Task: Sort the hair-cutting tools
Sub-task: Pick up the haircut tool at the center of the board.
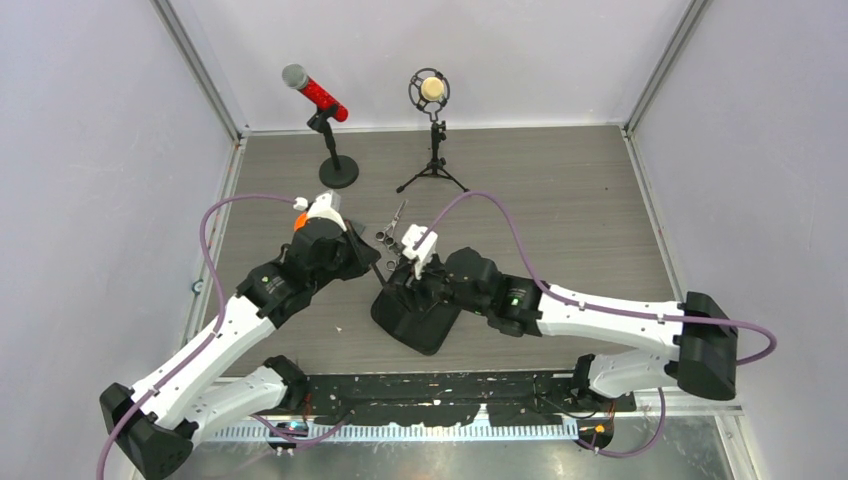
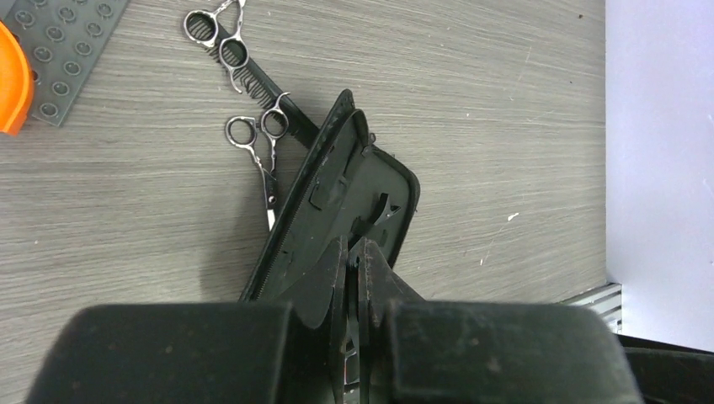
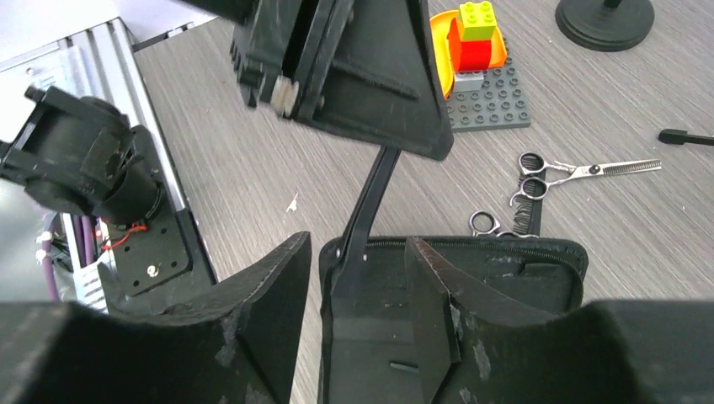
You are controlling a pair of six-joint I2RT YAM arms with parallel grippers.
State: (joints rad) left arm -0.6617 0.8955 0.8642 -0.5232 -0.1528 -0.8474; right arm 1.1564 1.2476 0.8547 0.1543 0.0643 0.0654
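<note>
Just beyond the far rim of the black zip case (image 3: 505,278), two slim pairs of scissors lie flat on the grey wood-grain table (image 1: 560,200). Both are bright polished steel with ring handles and small curled finger rests. The farther scissors (image 3: 581,171) have a finely toothed blade and lie apart from the case. The nearer scissors (image 2: 261,151) point their blade tip along the case's zip edge, just beside it. Under the handles of the farther pair and beside those of the nearer pair lies the narrow black comb (image 2: 269,88), matt with fine teeth, one end hidden behind the case's rim.

The case is a flat rectangle with rounded corners. It lies open, with zip teeth lining the rim and matt pockets and straps showing inside.

The left gripper (image 2: 354,251) is pinched tight on a thin, flat black strip (image 3: 366,210) that slants from its fingertips down to between the right gripper's fingers, well above the case. Whether this is a hair clip or part of the case cannot be told. The right gripper (image 3: 358,311) is about half open and closing, high over the case. Its scuffed, wedge-shaped fingers stand either side of the strip's lower end and grip nothing.

Beyond the scissors, farther from the case, sits a grey studded plate (image 3: 492,105) carrying an orange dish-like piece and red and yellow-green bricks. Well behind the case stand two microphones. The red microphone (image 1: 318,92) has a grey mesh head and a round base. The cream microphone (image 1: 432,90) hangs in a ring mount on a tripod.
</note>
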